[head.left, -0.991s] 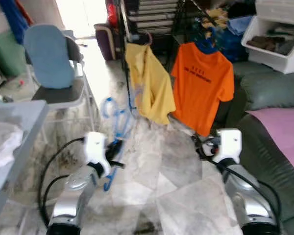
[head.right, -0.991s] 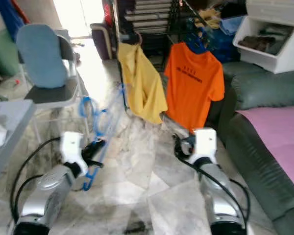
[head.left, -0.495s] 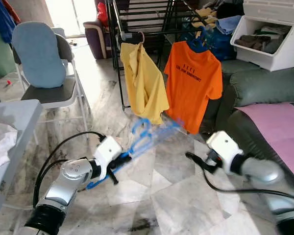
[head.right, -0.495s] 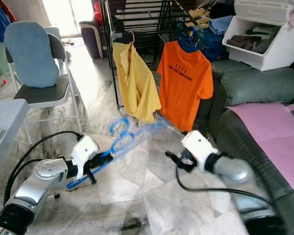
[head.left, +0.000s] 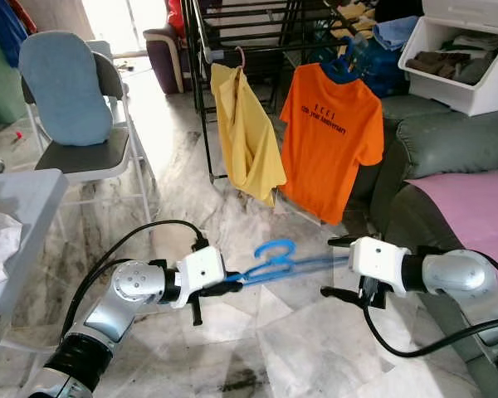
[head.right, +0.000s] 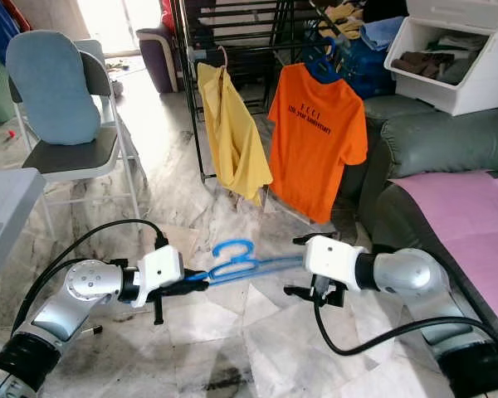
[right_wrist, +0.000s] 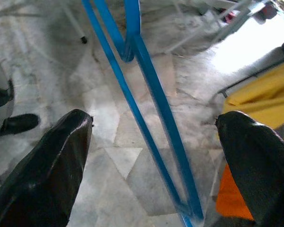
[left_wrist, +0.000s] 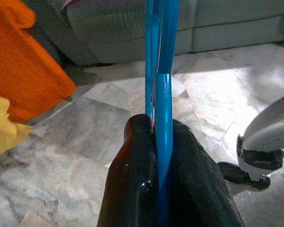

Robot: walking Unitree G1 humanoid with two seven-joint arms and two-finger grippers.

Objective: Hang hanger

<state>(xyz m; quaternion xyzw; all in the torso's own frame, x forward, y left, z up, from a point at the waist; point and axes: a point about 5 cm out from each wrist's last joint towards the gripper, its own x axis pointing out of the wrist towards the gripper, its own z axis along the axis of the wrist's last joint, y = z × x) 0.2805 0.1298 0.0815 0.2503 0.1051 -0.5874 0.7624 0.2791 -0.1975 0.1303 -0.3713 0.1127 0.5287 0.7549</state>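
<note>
A blue plastic hanger (head.left: 274,259) lies nearly level above the marble floor, hook uppermost. My left gripper (head.left: 229,287) is shut on one end of it; the left wrist view shows the black fingers (left_wrist: 137,179) pinching the blue bar (left_wrist: 162,94). My right gripper (head.left: 335,267) stands open at the hanger's other end, one finger above and one below the bar. In the right wrist view the blue bars (right_wrist: 146,127) pass between the spread fingertips (right_wrist: 71,142) without touching. The black drying rack (head.left: 232,25) stands behind, with a yellow shirt (head.left: 245,133) and an orange T-shirt (head.left: 332,141) hung on it.
A folding chair (head.left: 75,108) with a blue cushion stands at the left, and a grey table (head.left: 17,199) is at the near left. A dark green sofa (head.left: 456,149) with a pink sheet (head.left: 473,207) fills the right. A white bin (head.left: 465,58) sits above it.
My left arm swung the hanger from tilted upward down to nearly level, pointing right. My right gripper moved in and now brackets its far end. The camera also shifted.
</note>
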